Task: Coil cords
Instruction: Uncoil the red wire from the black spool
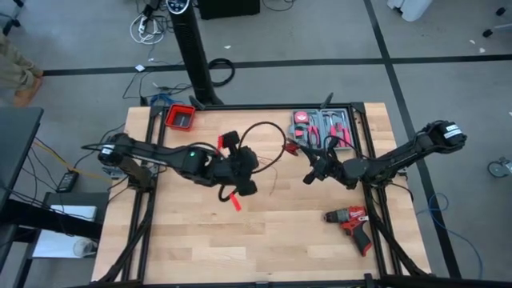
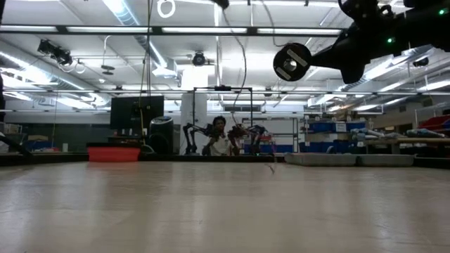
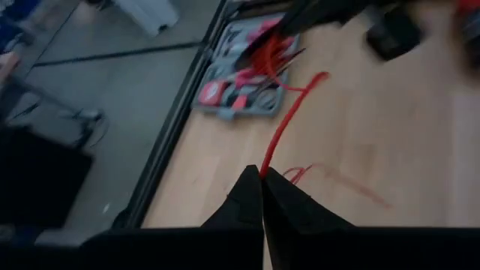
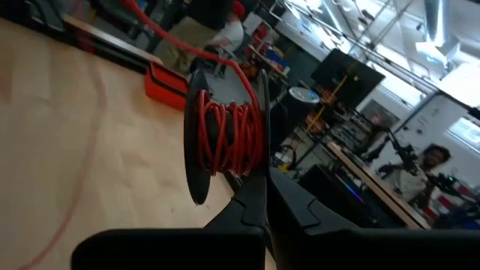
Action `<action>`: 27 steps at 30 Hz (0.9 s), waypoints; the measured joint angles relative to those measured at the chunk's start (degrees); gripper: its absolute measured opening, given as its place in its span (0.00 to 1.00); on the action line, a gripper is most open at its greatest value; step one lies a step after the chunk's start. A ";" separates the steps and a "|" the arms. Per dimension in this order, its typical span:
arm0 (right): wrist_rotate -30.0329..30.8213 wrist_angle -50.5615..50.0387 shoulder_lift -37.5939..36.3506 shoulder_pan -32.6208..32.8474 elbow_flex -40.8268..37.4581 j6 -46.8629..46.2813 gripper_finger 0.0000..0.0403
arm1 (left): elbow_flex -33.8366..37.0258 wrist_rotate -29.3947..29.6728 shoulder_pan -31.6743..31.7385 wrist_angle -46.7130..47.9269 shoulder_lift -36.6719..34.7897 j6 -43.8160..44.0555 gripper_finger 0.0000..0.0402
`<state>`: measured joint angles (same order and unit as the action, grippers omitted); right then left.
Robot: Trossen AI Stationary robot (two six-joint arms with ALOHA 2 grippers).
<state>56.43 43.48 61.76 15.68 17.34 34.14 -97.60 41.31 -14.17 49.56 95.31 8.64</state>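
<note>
The cord is a thin red wire. Part of it is wound into a small red bundle, also visible in the high view in front of the tool case. My right gripper comes in from the table's right and is shut on that bundle. My left gripper, reaching in from the left, is raised over the table's middle and shut on the loose red wire, which runs on to the bundle. My left gripper pinches a single strand of the red wire between its two fingertips. The fingers slant down and point toward the table's far right, roughly along the wire. From the tips the wire runs clear of the table to the bundle, nearly straight with one bend. My right gripper has its shut fingers at the bundle's lower edge, where the red windings meet the fingertips; the exact contact is hidden by the fingers. The fingers come in level from the table's right. The bundle stands upright beyond the tips, clear of the table.
An open tool case lies at the far right, and a red bin stands at the far left. A red drill lies near the right front. A person sits in the room beyond the table.
</note>
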 joint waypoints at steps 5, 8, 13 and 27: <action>0.91 -0.92 0.00 -1.68 0.00 -1.04 0.00 | -0.07 -2.87 -1.85 -5.25 0.09 -2.51 0.00; 1.00 -1.01 0.00 -2.24 0.00 -1.36 0.00 | -0.07 -4.73 -2.59 -7.61 0.30 -2.42 0.00; 0.97 -1.23 0.00 -3.10 0.00 -2.80 0.00 | -0.06 -6.07 -3.70 -11.03 0.63 -2.40 0.00; 1.19 1.83 0.00 -4.28 0.00 -5.00 0.00 | 7.99 -17.14 -4.35 -20.95 0.70 2.14 0.00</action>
<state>57.63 45.31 61.76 11.40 17.34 29.14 -89.61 24.17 -18.52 28.61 96.01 10.78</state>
